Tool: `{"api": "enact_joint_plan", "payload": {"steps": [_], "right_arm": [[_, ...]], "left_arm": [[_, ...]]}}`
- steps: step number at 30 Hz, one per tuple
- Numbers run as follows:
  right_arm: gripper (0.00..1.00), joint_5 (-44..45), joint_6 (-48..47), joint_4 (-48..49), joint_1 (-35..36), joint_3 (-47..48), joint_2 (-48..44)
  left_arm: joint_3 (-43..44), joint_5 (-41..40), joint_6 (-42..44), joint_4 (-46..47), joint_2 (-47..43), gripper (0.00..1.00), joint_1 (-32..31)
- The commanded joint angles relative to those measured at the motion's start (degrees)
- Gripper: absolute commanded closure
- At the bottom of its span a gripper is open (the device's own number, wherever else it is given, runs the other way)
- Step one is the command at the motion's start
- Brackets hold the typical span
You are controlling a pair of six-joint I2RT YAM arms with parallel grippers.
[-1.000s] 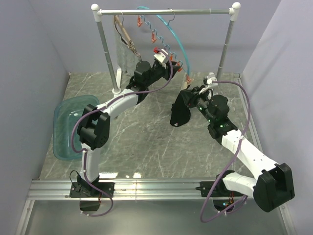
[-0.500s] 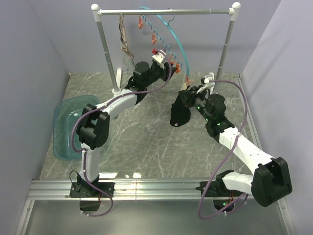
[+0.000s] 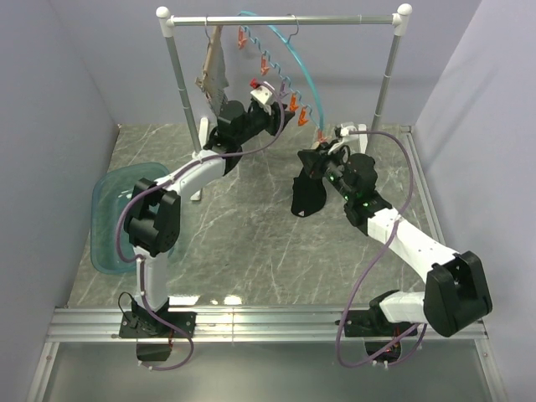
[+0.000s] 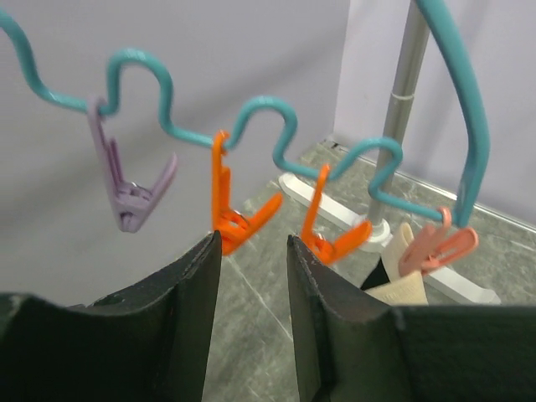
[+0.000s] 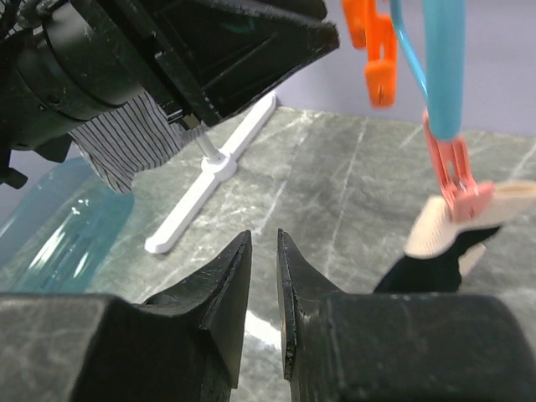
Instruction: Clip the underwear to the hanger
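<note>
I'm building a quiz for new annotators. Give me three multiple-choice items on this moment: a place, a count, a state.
1. The underwear hangs from: A the pink clip; B a purple clip; C an orange clip.
2. Clips on the hanger in the left wrist view: A two; B four; C seven.
3. The left gripper is: A open and empty; B shut on a clip; C shut on the underwear.
Answers: A, that clip grips it; B, four hang along it; A, its fingers stand apart, nothing between.

Teal hanger [image 4: 465,100] across upper frame: purple clip [image 4: 130,199], two orange clips [image 4: 234,219], pink clip [image 4: 435,249] on underwear [image 4: 402,289] waistband lower right; left gripper [image 4: 253,251] parted at bottom.
</note>
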Motion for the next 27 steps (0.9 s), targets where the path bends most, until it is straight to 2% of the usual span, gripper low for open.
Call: {"api": "enact_joint_plan", "payload": {"steps": [1, 8, 14, 27], "right_arm": [[0.74, 0.14, 0.58, 4.02, 1.08, 4.12, 1.49], [0.75, 0.32, 1.02, 5.78, 2.05, 6.50, 4.48], [0.75, 0.32, 1.19, 6.39, 2.49, 8.52, 6.51], [0.75, 0.76, 0.58, 6.39, 2.49, 8.61, 7.12]], "left_arm": [[5.23, -1.65, 1.77, 0.68, -1.10, 0.58, 0.63], [8.13, -2.09, 2.04, 1.20, 0.75, 0.58, 1.07], [10.94, -2.01, 2.21, -0.30, 2.86, 0.61, 1.15], [11.65, 1.78, 2.04, 0.14, 4.97, 0.66, 1.33]]}}
